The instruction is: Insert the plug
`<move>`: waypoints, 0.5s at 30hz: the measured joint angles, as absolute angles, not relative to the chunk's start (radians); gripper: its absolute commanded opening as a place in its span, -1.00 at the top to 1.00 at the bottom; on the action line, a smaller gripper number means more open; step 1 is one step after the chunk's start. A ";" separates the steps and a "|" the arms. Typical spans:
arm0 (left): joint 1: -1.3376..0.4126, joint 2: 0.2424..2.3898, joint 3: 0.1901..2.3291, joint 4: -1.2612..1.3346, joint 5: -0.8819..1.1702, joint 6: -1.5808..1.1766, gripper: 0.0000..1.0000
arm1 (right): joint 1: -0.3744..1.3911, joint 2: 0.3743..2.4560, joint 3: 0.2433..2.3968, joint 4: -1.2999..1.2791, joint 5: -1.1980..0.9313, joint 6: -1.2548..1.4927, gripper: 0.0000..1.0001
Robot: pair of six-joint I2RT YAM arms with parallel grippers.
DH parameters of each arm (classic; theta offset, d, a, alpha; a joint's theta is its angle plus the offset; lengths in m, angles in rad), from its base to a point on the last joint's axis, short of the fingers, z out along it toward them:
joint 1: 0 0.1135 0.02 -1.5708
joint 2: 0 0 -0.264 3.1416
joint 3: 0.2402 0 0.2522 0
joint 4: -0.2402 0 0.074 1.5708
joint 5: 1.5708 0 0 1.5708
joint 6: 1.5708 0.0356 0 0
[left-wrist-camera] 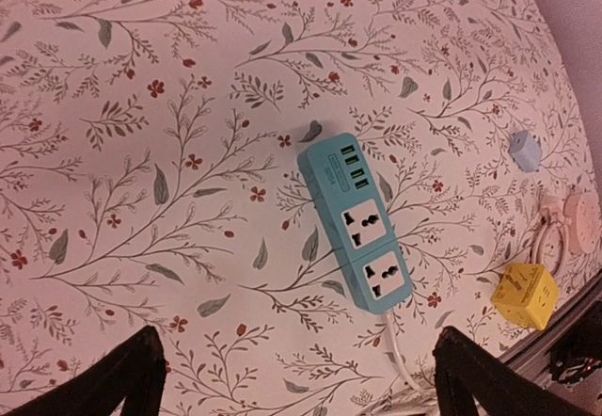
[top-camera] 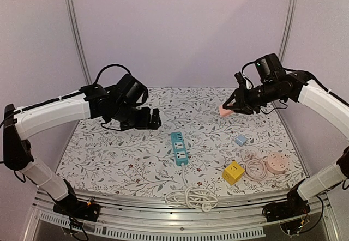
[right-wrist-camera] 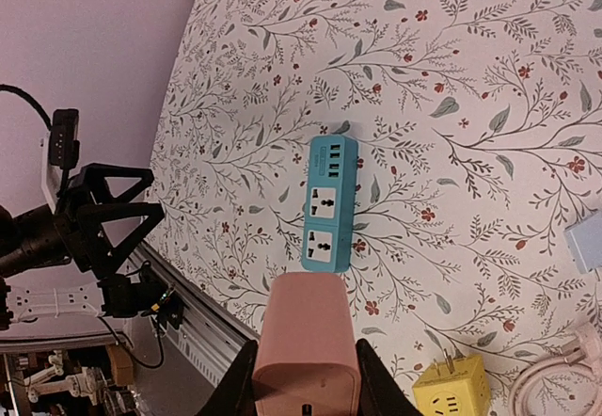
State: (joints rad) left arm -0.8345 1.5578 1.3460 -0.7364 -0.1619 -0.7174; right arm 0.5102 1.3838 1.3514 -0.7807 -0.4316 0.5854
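Above the table (top-camera: 109, 154), right gripper (right-wrist-camera: 305, 378) clamps pink plug (right-wrist-camera: 306, 327); left gripper (left-wrist-camera: 296, 364) gapes.

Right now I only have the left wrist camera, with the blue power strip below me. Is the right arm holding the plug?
Observer: Yes. In its wrist view, the right gripper is shut on a pink plug.
Operator: Where is it relative to the strip?
Observer: In the top view it is raised over the far right of the table, beyond the blue power strip and to its right.
Operator: And the strip's cable?
Observer: It ends in a white coil at the table's near edge.
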 measured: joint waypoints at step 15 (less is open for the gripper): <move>-0.833 1.122 0.990 -0.701 -0.199 -0.634 -0.99 | 0.718 1.596 1.550 -0.883 -0.366 0.635 1.00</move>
State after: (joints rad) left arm -0.8326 1.1225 0.9901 -0.7013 -0.1989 -0.6338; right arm 0.7181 1.5959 1.5497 -0.8825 -0.3660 0.6353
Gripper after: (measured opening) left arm 0.994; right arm 0.282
